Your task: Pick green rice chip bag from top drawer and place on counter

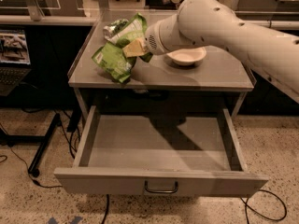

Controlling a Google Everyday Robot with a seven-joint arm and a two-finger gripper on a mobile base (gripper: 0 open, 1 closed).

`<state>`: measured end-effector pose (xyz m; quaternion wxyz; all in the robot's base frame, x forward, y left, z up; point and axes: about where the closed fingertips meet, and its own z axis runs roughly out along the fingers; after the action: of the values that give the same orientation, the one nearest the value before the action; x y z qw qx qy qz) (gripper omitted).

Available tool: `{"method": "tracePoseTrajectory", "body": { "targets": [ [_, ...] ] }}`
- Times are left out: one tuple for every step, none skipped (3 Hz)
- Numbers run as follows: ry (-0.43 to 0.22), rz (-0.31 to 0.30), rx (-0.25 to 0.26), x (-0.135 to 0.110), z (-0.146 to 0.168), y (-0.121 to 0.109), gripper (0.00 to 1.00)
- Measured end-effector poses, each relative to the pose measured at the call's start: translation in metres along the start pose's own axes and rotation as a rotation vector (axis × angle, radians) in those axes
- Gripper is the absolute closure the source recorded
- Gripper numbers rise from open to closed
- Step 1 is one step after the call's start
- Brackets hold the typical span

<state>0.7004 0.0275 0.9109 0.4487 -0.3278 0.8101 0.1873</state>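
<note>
Now the gripper (134,47), jaws clamped on the green rice chip bag (113,59), hangs over the table (210,76). Placing calls for lowering, then release.

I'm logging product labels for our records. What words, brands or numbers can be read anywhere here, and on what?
Nothing can be read for certain.
green rice chip bag, held by the gripper over the counter, left side: has print, too blurred to read.
laptop screen, far left: a picture, no legible text.
top drawer, front panel: no label visible.
</note>
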Motion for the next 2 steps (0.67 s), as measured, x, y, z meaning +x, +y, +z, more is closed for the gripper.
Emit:
{"method": "tracePoseTrajectory", "body": {
  "targets": [
    [-0.027,0.046,0.082,-0.0004,0.0035,-0.0160,1.00],
    [-0.032,0.058,0.083,-0.0018,0.0037,-0.0159,0.81]
  ]
}}
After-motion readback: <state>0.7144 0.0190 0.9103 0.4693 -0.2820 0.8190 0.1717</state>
